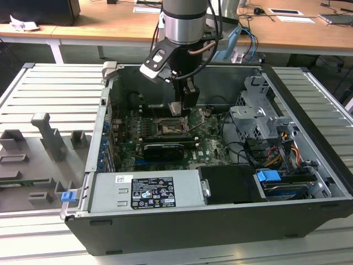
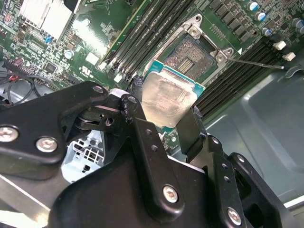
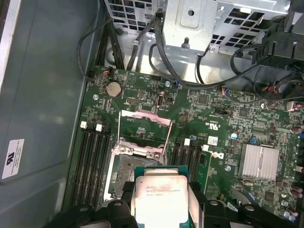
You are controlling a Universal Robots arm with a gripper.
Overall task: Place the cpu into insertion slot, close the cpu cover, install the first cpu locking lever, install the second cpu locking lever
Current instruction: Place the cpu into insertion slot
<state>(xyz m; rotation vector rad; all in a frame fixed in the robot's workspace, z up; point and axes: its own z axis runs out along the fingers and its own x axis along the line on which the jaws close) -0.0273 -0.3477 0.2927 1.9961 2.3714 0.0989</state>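
Note:
My gripper (image 1: 176, 108) hangs inside the open computer case, shut on the cpu (image 3: 159, 199), a flat square chip with a pale metal top. In the second wrist view the cpu (image 2: 168, 97) sits between the black fingers (image 2: 142, 128), tilted a little, just off one corner of the insertion slot (image 2: 192, 54). The insertion slot (image 3: 124, 173) shows its dark pin field bare, on the green board. The cpu cover (image 3: 145, 128) is swung open beyond the slot. A thin locking lever (image 2: 251, 62) sticks out beside the slot, unlatched. In the exterior view the slot (image 1: 168, 128) lies right below the gripper.
Long black memory slots (image 3: 92, 156) flank the socket on both sides. A metal drive cage (image 1: 259, 116) with cables fills the exterior view's right of the case, a power supply (image 1: 146, 190) the front. A heatsink (image 3: 259, 161) sits on the board. Grey fixtures (image 1: 44, 143) stand outside.

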